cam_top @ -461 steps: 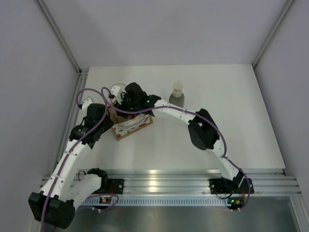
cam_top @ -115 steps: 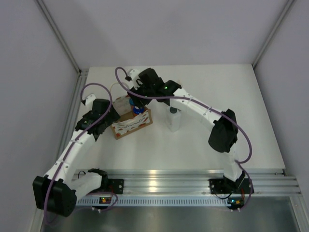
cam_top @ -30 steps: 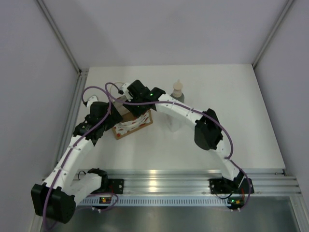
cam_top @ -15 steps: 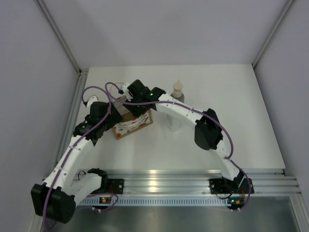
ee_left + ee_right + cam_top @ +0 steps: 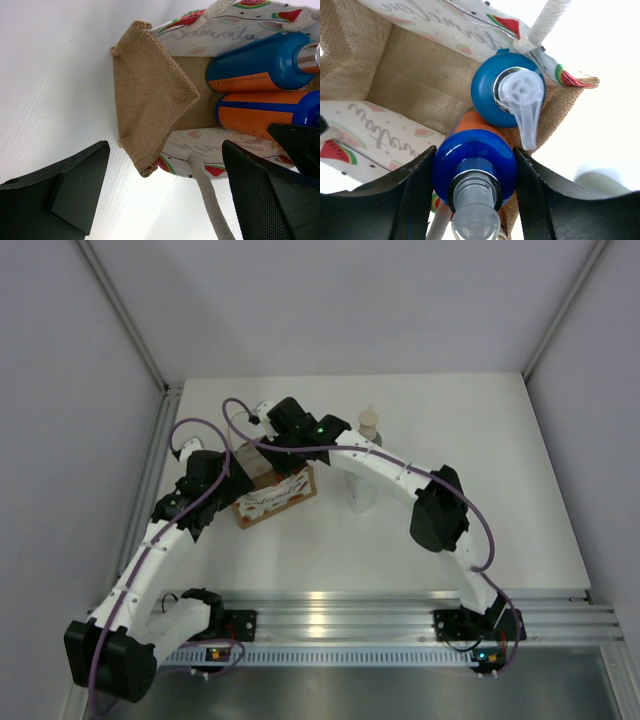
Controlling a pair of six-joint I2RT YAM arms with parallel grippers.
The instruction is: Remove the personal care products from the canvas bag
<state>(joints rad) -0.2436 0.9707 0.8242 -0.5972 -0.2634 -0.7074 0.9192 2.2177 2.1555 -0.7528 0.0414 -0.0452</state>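
Nearest my side, I am holding the left gripper [image 5: 166, 146] spread wide at the burlap end of the canvas bag [image 5: 150, 100]. That end and a white rope handle [image 5: 205, 192] are showing between its fingers, and it is clenching nothing. I judge it is sitting there to hem the bag in, so the bag is not riding up with a bottle. The bag is standing on the table [image 5: 500, 500], left of centre, mouth up, with two orange bottles and room to spare inside.

The right gripper [image 5: 475, 152] is reaching down into the mouth and is clenched on the first orange bottle [image 5: 472, 167]. Its fingers are pressing the blue shoulder from both sides just under the clear pump, probably because that part is clearing the rim. The second orange bottle [image 5: 506, 97] is touching the first, so I am expecting some drag on the lift.

Just right of the bag, the white bottle [image 5: 362, 492] is standing out on the table. Farther back the grey-green bottle [image 5: 369, 428] is too, partly behind my right arm. By my reckoning I am halfway: two out, two to go
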